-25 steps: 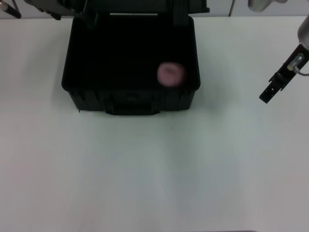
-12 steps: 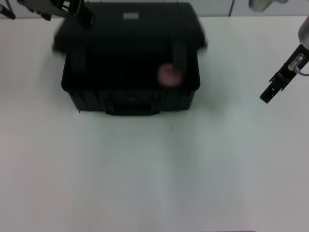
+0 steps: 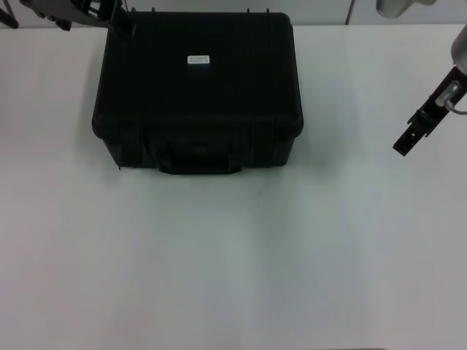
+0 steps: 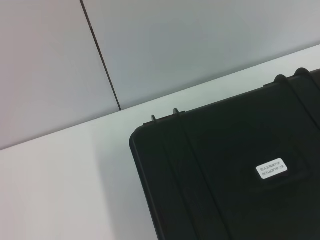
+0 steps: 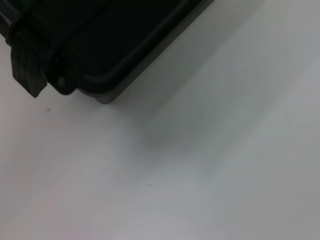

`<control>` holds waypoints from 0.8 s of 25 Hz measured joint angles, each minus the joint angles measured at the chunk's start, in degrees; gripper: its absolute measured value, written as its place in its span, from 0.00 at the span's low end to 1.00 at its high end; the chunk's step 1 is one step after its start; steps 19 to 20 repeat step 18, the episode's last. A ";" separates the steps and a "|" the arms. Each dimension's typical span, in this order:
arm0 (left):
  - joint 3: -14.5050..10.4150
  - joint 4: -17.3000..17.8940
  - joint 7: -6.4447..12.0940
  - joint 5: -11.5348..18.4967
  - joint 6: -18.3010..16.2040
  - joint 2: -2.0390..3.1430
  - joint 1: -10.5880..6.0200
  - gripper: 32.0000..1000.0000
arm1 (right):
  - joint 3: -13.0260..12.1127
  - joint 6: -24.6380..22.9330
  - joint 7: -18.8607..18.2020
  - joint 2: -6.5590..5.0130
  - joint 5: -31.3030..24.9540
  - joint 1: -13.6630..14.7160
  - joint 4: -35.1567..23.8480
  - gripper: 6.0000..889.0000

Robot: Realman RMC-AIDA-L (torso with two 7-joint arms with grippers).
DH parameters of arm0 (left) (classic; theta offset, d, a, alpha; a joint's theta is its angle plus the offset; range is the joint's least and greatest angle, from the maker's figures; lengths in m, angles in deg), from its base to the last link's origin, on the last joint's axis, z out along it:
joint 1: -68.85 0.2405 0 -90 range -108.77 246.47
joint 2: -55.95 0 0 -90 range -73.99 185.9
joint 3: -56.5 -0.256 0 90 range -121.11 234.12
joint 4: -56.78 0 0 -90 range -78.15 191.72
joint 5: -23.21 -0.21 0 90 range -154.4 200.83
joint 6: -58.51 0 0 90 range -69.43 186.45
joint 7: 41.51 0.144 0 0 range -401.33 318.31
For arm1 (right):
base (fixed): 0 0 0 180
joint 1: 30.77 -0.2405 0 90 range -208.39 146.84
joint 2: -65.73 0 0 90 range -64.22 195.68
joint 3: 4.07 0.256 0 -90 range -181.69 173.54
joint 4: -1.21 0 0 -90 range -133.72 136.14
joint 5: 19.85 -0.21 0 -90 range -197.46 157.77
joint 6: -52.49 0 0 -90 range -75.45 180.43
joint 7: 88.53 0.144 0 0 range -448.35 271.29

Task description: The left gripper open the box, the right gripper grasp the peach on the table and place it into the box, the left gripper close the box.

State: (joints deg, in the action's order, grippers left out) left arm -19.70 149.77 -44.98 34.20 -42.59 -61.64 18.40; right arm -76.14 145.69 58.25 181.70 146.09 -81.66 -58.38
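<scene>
Closing step looks done: the box (image 3: 197,87) lies shut just beside my left gripper (image 3: 109,14), whose jaw state I cannot tell; next, I'd judge, just pull clear.

A plain white table (image 3: 241,262) fills nearly the whole head view, its surface smooth and matte. The only thing resting on it is the box (image 3: 197,87), a black hard case standing toward the far edge, left of the middle. Its lid is down flat, with a small white label (image 3: 198,60) on top, and its front handle (image 3: 198,154) faces the near edge. The box's back side lies just short of the table's far edge, where a pale wall (image 4: 190,40) rises behind. A soft shadow falls on the table beside the box's corner. A tiny dark speck (image 3: 260,193) marks the surface just in front of the box.
</scene>
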 joint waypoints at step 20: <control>0.00 -0.06 0.27 0.27 -0.06 0.00 -0.01 0.86 | 0.00 0.31 0.00 -0.05 0.00 0.00 0.00 0.97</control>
